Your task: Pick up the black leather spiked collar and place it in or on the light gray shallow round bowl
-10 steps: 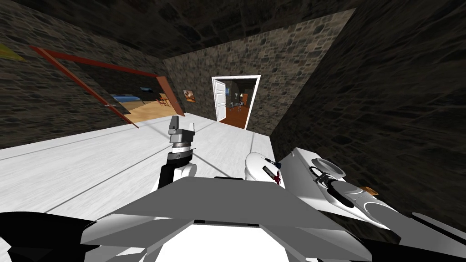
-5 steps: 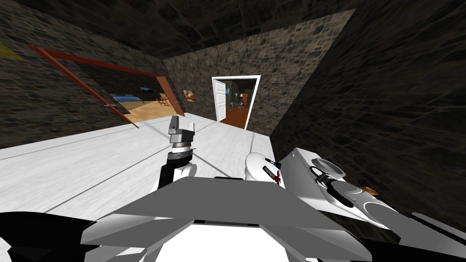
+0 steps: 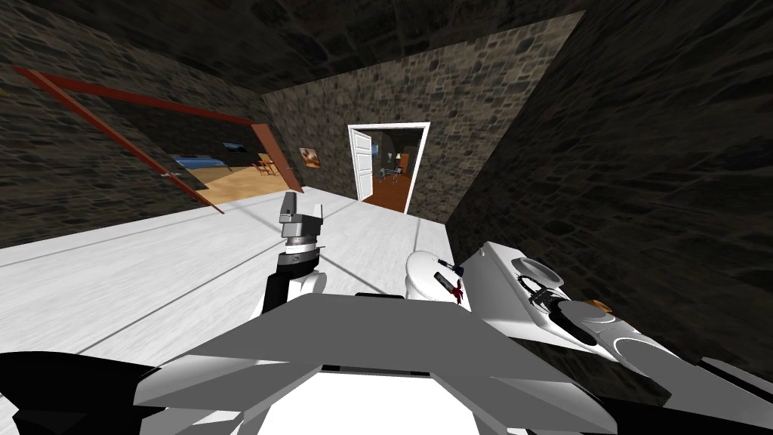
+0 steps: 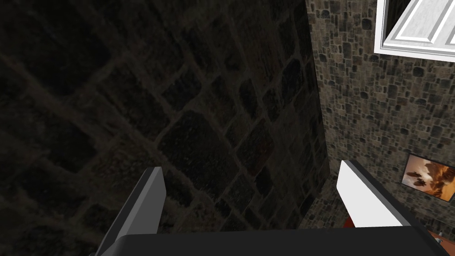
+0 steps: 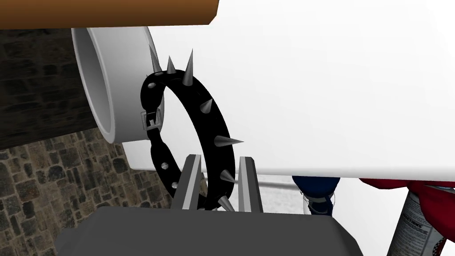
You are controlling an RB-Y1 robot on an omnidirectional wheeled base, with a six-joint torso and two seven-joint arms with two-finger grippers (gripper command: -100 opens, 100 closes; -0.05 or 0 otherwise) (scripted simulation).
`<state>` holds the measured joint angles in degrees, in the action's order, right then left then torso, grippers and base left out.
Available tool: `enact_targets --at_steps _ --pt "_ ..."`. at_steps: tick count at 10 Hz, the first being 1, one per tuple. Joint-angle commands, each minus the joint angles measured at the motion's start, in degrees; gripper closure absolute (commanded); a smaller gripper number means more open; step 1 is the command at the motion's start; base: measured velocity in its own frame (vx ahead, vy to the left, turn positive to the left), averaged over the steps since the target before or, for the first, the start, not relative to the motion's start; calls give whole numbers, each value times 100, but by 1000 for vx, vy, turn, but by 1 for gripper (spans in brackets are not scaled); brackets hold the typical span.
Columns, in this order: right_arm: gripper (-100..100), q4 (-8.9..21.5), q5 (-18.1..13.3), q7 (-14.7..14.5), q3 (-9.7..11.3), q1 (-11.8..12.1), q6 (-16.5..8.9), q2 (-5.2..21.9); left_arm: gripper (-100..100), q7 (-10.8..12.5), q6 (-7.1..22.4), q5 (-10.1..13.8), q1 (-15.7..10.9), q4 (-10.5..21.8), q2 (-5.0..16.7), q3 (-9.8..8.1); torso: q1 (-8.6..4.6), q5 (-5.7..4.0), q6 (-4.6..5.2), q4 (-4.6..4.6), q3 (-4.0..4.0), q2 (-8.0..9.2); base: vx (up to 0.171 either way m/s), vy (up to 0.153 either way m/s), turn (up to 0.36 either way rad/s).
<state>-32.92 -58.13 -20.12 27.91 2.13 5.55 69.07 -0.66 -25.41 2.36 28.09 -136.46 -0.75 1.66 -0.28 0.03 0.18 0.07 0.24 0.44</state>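
Observation:
The black collar (image 5: 209,111) with metal spikes and a buckle is held up in my right gripper, above a white top (image 5: 333,89). My right gripper (image 5: 217,186) is shut on its lower band, one finger on each side. A light grey round bowl (image 5: 104,84) lies just beyond the collar, touching or nearly touching it. In the head view the collar (image 3: 528,285) and bowl (image 3: 537,270) are at the right, with my right gripper (image 3: 545,297) at the collar. My left gripper (image 3: 300,205) is raised in the middle and points upward, away from the collar; it is open (image 4: 253,195).
A brown object (image 5: 106,13) lies to the right of the bowl, behind my right arm. A spray can (image 5: 413,226), a red item (image 5: 426,191) and a blue item (image 5: 317,189) sit below the top's edge on a white rounded fixture (image 3: 423,276). A dark stone wall (image 3: 642,189) runs close behind.
The whole head picture has shifted a little, so my head or base has moved slightly. The left arm keeps its pose. The right hand stays at the collar.

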Motion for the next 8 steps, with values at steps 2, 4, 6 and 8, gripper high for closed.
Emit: enact_targets --at_steps 2,4,6,8 --pt "100 -112 80 297 510 -17 -132 142 0 0 0 0 0 0 0 0 2 -4 -12 0 -5 -10 -31 0 5" --pt "100 -133 160 233 624 28 3 320 0 0 0 0 0 0 0 0 -2 -8 -12 -7 -18 -30 -28 -5 -64" --pt "100 -144 189 211 665 44 54 384 0 0 0 0 0 0 0 0 -9 -3 10 -6 -5 -4 -56 -15 -66" --pt "100 -190 274 151 791 93 213 582 0 0 0 0 0 0 0 0 -12 -3 10 -7 -7 -8 -41 -31 -75"
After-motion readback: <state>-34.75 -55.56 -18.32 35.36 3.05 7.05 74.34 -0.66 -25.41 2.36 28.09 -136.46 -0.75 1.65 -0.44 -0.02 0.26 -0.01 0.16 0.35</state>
